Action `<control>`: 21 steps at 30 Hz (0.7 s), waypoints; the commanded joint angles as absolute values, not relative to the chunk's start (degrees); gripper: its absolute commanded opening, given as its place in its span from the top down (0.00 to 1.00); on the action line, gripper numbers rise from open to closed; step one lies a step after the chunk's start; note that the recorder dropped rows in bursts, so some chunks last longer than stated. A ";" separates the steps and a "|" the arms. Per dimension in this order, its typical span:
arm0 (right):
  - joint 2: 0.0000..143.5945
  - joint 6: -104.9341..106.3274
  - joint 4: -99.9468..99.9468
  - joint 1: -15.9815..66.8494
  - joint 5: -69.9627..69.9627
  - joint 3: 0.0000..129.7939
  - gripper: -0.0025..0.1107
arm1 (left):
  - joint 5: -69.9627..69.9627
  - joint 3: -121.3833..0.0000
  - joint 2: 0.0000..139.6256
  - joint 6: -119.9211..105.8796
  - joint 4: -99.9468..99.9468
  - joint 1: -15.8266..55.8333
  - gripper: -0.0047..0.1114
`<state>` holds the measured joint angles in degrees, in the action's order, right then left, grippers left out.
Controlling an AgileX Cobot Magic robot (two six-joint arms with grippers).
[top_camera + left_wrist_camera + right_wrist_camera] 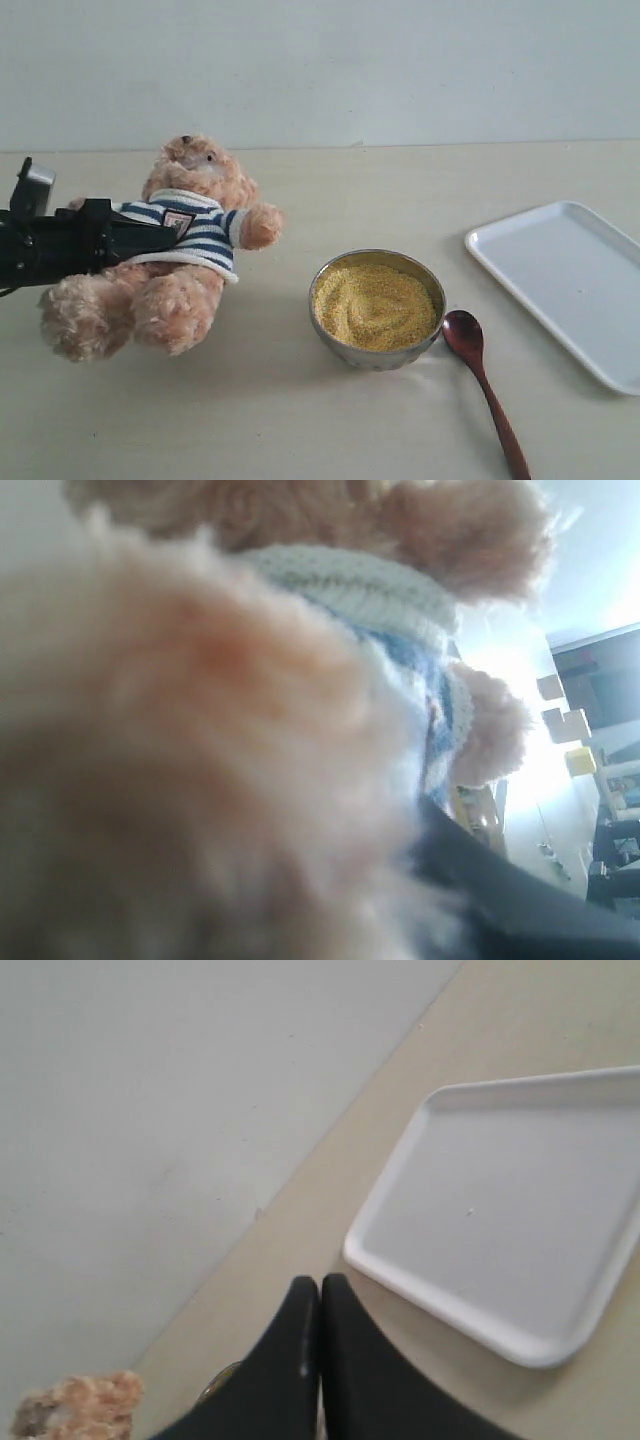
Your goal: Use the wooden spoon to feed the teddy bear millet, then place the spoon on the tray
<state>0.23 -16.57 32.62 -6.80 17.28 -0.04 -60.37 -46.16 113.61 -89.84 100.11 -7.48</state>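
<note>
I work at a pale beige counter; a plain off-white wall rises along its far edge. Light is soft and even, shadows faint.

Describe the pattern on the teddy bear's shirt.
Navy and white stripes on the teddy bear, with a white hem; the exterior view shows it best.

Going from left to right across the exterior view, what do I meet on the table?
bear → bowl of millet → spoon → tray
</note>
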 commanded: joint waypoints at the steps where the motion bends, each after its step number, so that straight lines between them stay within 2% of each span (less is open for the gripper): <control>1: 0.00 -11.90 32.54 -6.75 14.89 0.00 0.98 | -58.65 -39.93 104.56 -89.84 99.95 -7.48 0.92; 6: 0.00 -12.98 32.89 -6.75 17.07 0.00 0.98 | -58.37 -30.76 96.62 -94.48 99.95 -7.48 0.92; 11: 0.00 -7.96 32.89 -6.75 11.69 0.41 0.98 | -58.22 -26.42 94.65 -97.78 99.95 -7.48 0.92; 14: 1.34 0.97 32.79 -6.75 6.54 8.00 0.98 | -58.60 -26.32 94.99 -97.89 99.95 -7.48 0.92; 17: 9.95 7.99 32.67 -6.75 4.59 17.72 0.98 | -58.90 -26.32 95.23 -98.68 99.95 -7.48 0.92; 21: 29.81 21.75 32.25 -6.75 9.81 30.32 0.98 | -58.90 -26.32 95.34 -98.68 99.95 -7.48 0.92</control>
